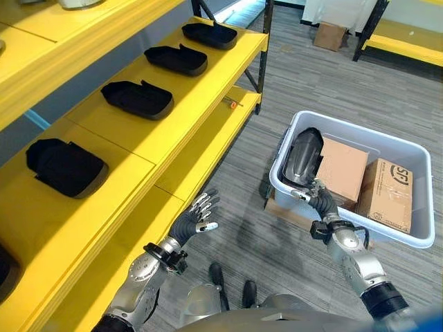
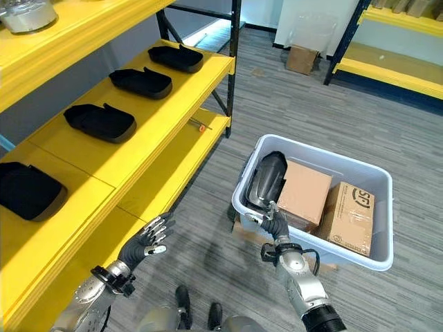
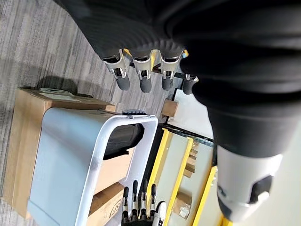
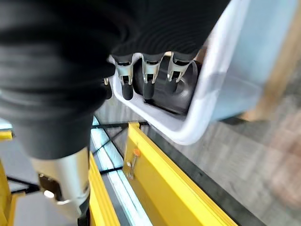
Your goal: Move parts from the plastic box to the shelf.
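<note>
Plastic box (image 1: 415, 155) holds black part (image 1: 303, 158), cardboard boxes (image 1: 340, 171).

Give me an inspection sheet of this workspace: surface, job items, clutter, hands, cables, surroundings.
Surface: yellow shelf, several tiers; grey plank floor.
Job's things: plastic box on the floor, resting on a cardboard box; one black part standing upright at its shelf-side end. Five black parts lie in a row on the middle shelf.
Clutter: two cardboard boxes inside the plastic box.
Hands: left robot hand open, fingers spread, above the floor beside the shelf edge. Right robot hand at the box rim by the upright part; grasp unclear.
Cables: nothing seen.
Surroundings: cardboard box on the floor; second yellow rack.
</note>
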